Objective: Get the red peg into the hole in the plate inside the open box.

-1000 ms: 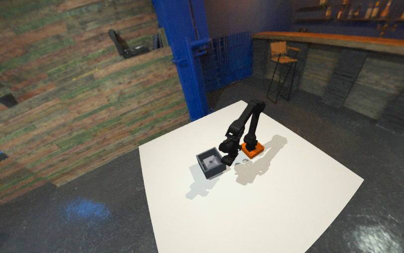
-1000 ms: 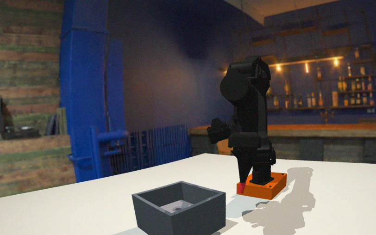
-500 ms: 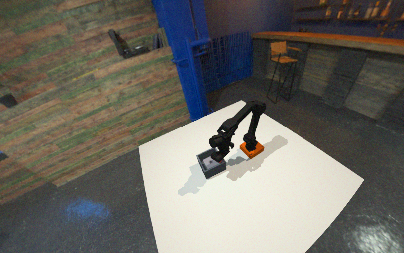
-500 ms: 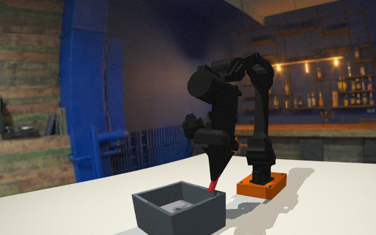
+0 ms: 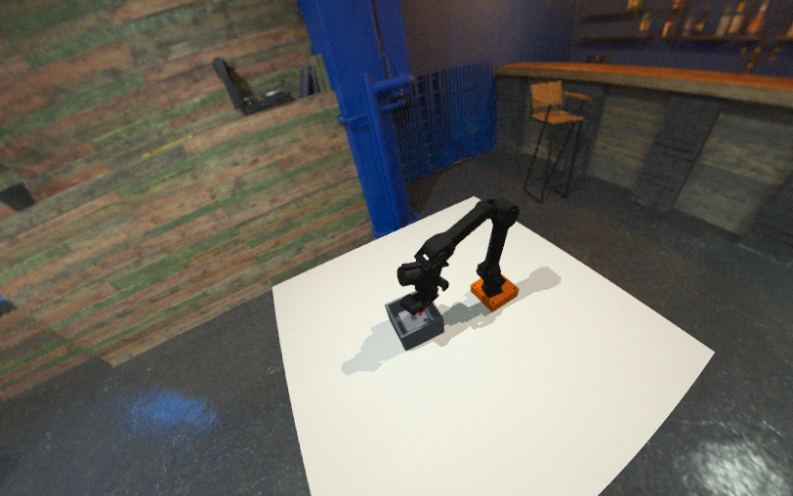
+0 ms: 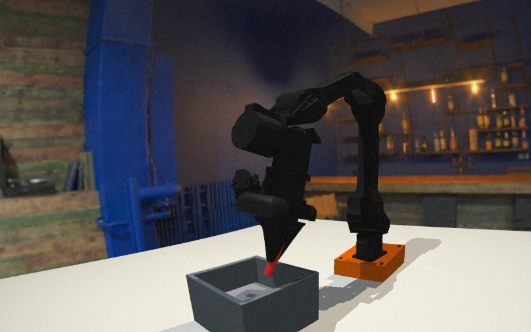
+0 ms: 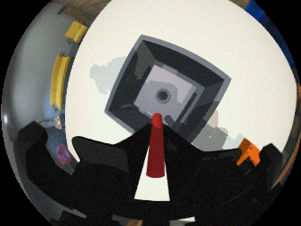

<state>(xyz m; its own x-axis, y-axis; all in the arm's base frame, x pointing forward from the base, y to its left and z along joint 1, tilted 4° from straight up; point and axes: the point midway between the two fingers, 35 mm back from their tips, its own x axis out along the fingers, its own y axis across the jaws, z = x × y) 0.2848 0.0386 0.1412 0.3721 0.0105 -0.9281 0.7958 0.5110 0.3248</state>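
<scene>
Open box, grey: stands on the table [image 5: 468,397] [image 6: 97,289] [image 7: 98,53], below my grip; box wall [image 5: 424,338] [image 6: 217,299] [image 7: 178,58] unbroken where I see it.
Bottom plate [image 5: 407,321] [image 6: 235,291] [image 7: 147,91], pale: lies inside the box.
Hole [image 6: 251,295] [image 7: 163,95], round: unfilled; the insertion is not yet done.
Red peg [image 5: 419,312] [image 6: 269,269] [image 7: 156,147]: off the table, in my grip, tilted; its lower end is over the box opening, apart from the hole and to one side of it. Whether that end is below the rim, I cannot tell.
My fingers [image 5: 417,310] [image 6: 274,258]: closed on the peg.
Orange base [image 5: 508,295] [image 6: 352,270] [image 7: 247,153]: carries my arm, apart from the box.
Done: pick-up and carry to the box.
Left, as I judge: straighten and centre the peg, lower it, seat it fully, let go.
</scene>
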